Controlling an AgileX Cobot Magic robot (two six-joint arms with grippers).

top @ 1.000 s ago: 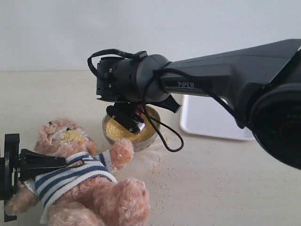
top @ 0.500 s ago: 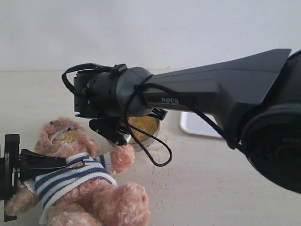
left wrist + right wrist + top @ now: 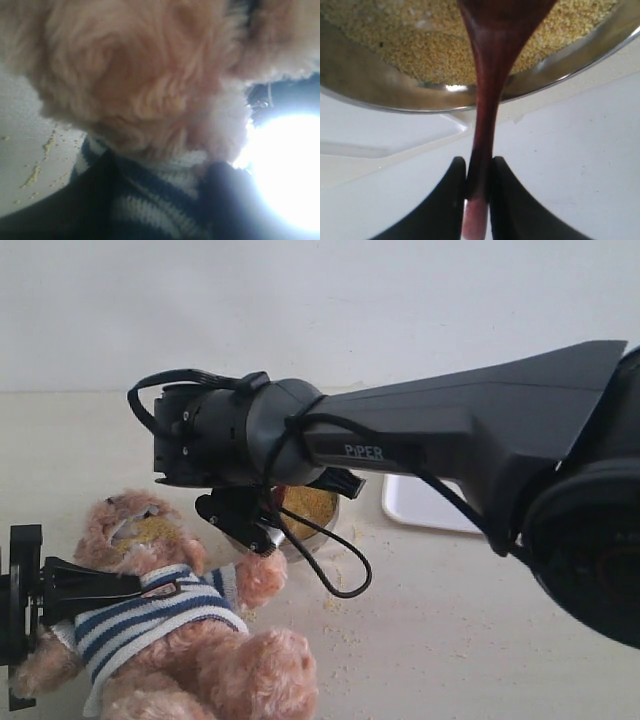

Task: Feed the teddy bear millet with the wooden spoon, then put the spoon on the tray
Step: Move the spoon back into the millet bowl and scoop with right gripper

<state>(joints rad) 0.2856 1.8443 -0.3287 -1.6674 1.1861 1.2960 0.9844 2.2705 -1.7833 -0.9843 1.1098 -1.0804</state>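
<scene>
1. The likeliest mishap was a spill. The right pincer (image 3: 479, 167) was clamped on the thin handle of the wooden spoon (image 3: 490, 75) close to its end, so a long lever stuck out beyond a small grip. A quick turn of the wrist could have tipped grain off. Millet crumbs (image 3: 340, 625) already lay on the worktop (image 3: 480, 640) and on the muzzle of the teddy bear (image 3: 170, 620).
2. The handle could also have twisted between the two narrow fingers (image 3: 445, 200) if the spoon's head caught the rim of the metal bowl (image 3: 370, 92).
3. The right wrist hung low, just above the bear's head and raised paw, and a slack cable (image 3: 345, 594) looped down beside that paw. A sweep to the left might have snagged or shoved the toy. The left pincer (image 3: 128, 582) had a finger on either side of the striped shirt and looked closed on it, which should have steadied the bear.
4. The spoon's long axis ran across the right pincer's fingers, with the handle end in the grip and the head over the millet (image 3: 420, 45). It seemed to point left, toward the bear's side, so no large turn was needed before feeding. Whether the head carried grain could not be told.
5. The tray (image 3: 425, 505) lay just right of the bowl, mostly hidden behind the arm.
</scene>
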